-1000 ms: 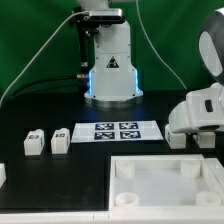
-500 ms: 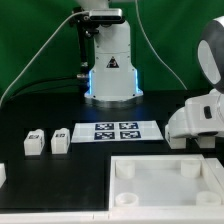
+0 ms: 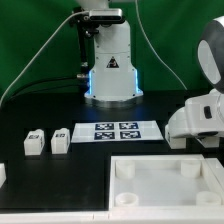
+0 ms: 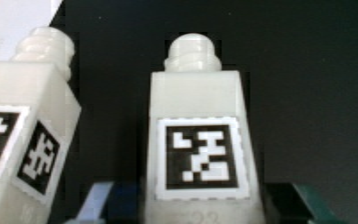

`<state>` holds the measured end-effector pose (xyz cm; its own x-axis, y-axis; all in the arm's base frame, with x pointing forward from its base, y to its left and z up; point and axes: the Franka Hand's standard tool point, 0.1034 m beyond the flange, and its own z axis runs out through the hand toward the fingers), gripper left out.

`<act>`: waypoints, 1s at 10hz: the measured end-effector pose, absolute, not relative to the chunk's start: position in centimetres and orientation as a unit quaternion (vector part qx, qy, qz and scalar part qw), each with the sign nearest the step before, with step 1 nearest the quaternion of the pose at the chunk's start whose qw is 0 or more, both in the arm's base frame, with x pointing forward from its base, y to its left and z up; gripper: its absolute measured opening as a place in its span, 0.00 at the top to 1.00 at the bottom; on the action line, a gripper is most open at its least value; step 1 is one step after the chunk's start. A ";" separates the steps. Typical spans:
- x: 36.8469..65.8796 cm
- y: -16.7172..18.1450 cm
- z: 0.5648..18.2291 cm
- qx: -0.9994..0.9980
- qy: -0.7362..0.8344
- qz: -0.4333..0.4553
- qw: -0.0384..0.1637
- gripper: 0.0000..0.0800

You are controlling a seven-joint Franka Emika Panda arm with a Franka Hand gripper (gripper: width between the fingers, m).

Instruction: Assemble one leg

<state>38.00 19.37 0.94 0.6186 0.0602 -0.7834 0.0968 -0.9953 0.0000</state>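
Observation:
In the wrist view my gripper [image 4: 197, 206] is closed on a leg [image 4: 201, 125], a white block with a rounded peg on top and a black-and-white tag on its face. One finger [image 4: 103, 203] and the other finger [image 4: 300, 202] stand on either side of it. A second leg [image 4: 25, 110] stands close beside it. In the exterior view the arm's white hand [image 3: 197, 118] is low over the table at the right and hides the fingers. Two more legs [image 3: 35, 143] [image 3: 61, 140] stand at the left.
The large white panel [image 3: 160, 160] with raised rim and corner sockets lies at the front right. The marker board [image 3: 116, 130] lies mid-table before the robot base [image 3: 110, 70]. Another white piece [image 3: 2, 173] shows at the left edge. Green backdrop behind.
The hand has shifted slightly at the exterior view's right and then held still. The legs at the left, the panel and the marker board have not moved.

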 end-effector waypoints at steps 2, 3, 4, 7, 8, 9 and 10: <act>38.0 19.4 0.9 0.899 0.044 -0.434 0.021 0.64; 38.0 19.4 0.9 0.899 0.044 -0.434 0.021 0.64; 38.0 19.4 0.9 0.899 0.044 -0.434 0.021 0.64; 39.9 18.1 2.5 0.905 0.057 -0.421 0.006 0.64; 41.5 17.4 4.4 0.916 0.066 -0.395 -0.004 0.64; 42.2 16.7 6.5 0.918 0.080 -0.389 -0.011 0.64; 43.8 16.2 8.0 0.929 0.083 -0.359 -0.019 0.64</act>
